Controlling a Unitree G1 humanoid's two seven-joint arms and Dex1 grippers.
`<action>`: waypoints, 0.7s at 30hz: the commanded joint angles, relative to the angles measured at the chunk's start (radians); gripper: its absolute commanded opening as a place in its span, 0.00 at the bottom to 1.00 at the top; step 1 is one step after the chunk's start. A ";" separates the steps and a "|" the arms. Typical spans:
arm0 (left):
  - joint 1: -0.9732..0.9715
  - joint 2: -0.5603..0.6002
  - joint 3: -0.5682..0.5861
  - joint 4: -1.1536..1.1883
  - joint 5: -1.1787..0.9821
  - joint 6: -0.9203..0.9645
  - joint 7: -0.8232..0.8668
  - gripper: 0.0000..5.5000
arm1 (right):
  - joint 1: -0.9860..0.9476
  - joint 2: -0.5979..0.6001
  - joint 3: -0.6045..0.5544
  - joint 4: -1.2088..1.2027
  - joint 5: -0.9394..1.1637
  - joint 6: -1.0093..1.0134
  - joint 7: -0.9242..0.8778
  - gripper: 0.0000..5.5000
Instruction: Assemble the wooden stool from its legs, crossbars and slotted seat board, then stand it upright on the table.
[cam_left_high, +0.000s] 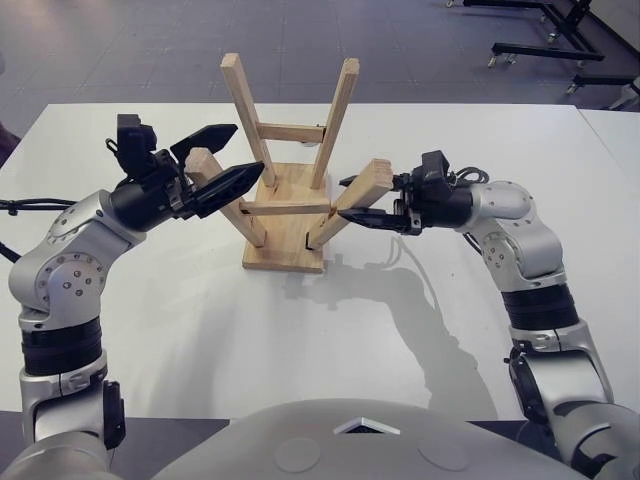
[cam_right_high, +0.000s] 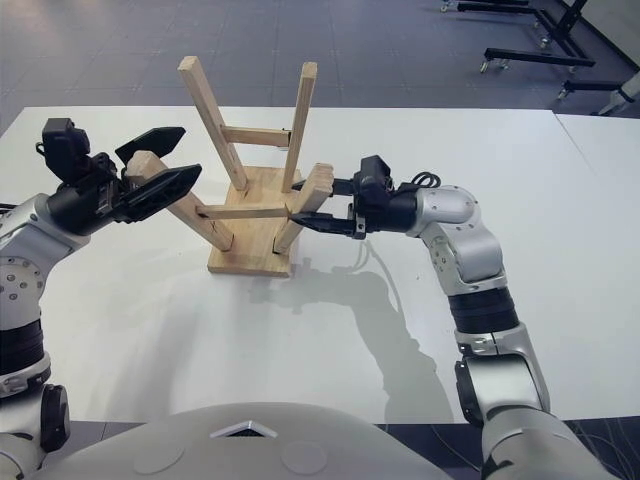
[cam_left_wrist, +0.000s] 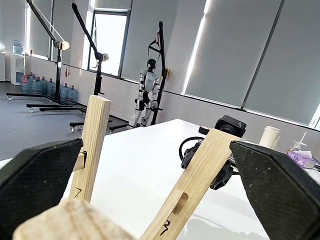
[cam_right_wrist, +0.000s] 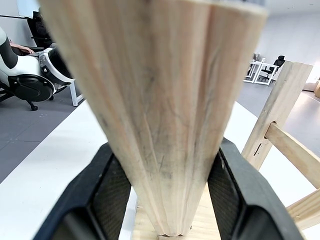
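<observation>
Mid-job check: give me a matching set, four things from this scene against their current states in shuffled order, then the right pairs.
Things:
1. left black two-finger gripper
2. right black two-finger gripper
3. pale wooden slotted seat board
4. far two pale wooden legs

States:
A. lying flat on the white table
B. shut on the near right wooden leg
C. pointing up, joined by a wooden crossbar
D. open, fingers either side of the near left wooden leg at its end

Pairs: 1-D, 2-B, 3-A, 4-C
</observation>
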 joint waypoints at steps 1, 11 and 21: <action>-0.026 0.014 -0.011 0.002 0.008 0.007 -0.013 0.98 | -0.020 0.006 0.002 0.025 -0.009 0.024 -0.006 0.37; -0.029 0.015 -0.012 0.006 0.015 0.008 -0.016 0.98 | -0.010 0.009 -0.012 0.125 -0.026 -0.016 0.019 0.37; -0.034 0.008 -0.041 0.002 0.031 0.011 -0.018 0.98 | -0.085 0.021 0.011 0.172 -0.029 -0.002 0.054 0.37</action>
